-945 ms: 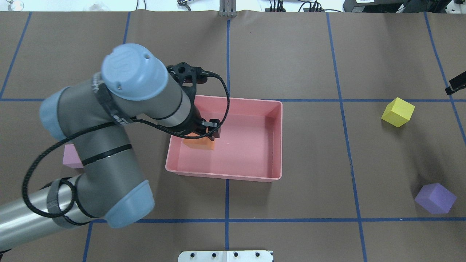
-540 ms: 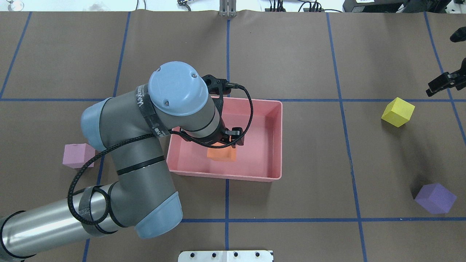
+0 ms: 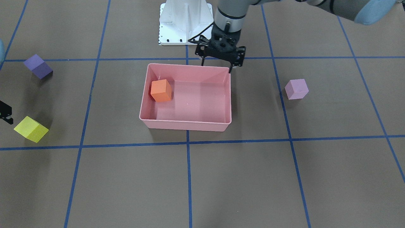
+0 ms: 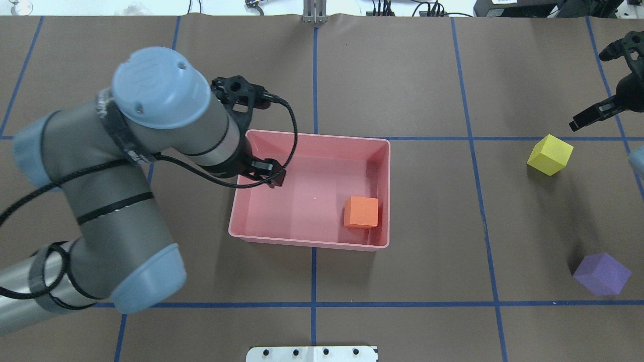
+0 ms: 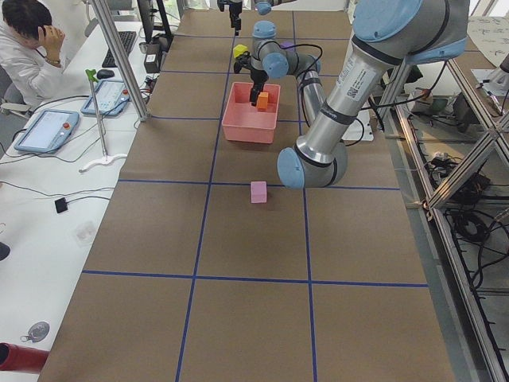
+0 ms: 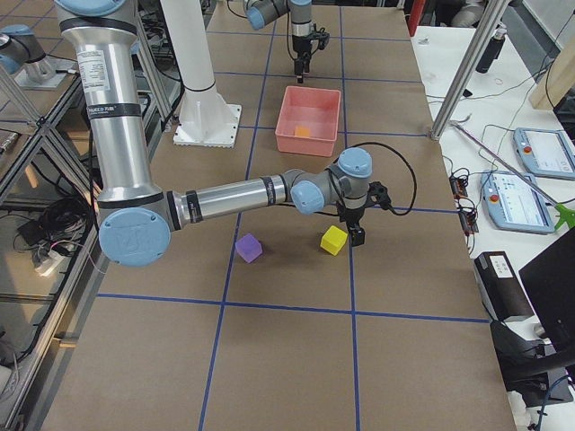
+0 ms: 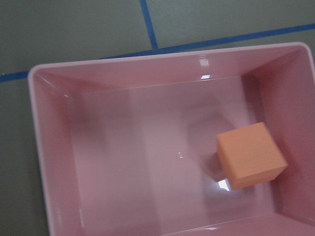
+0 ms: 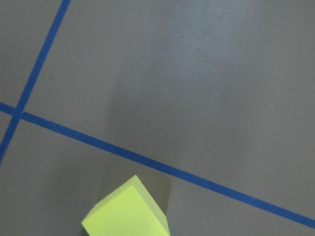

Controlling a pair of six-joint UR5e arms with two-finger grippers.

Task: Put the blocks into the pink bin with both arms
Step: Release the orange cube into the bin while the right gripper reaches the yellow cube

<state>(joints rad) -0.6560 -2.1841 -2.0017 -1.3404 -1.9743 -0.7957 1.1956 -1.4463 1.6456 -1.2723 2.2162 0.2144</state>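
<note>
The left arm's black two-finger gripper (image 3: pixel 216 67) hung at top centre of the front-facing view, just over the far rim of the shallow rectangular pink plastic bin (image 3: pixel 185 126). Its jaws stood spread apart with nothing between them. The small orange foam cube (image 4: pixel 361 212) lay on the floor of the bin, in its lower right corner as the overhead view showed it, close to both walls there. The left wrist camera looked down into the bin and caught that cube at centre right of its frame.

The right arm's black gripper (image 4: pixel 583 118) reached in at the upper right edge of the overhead view, above and just to the right of the yellow foam cube (image 4: pixel 550 155). Only part of it showed, so I could not tell whether its jaws were apart or together. The right wrist view had a corner of the yellow cube at its bottom edge.

The dark purple foam cube (image 4: pixel 601 274) sat at lower right of the overhead view, well apart from the bin. The pale pink-lilac foam cube (image 3: pixel 296 89) rested on the brown paper-covered table (image 3: pixel 240 177) at centre right of the front-facing view, beside the bin but clear of it.
</note>
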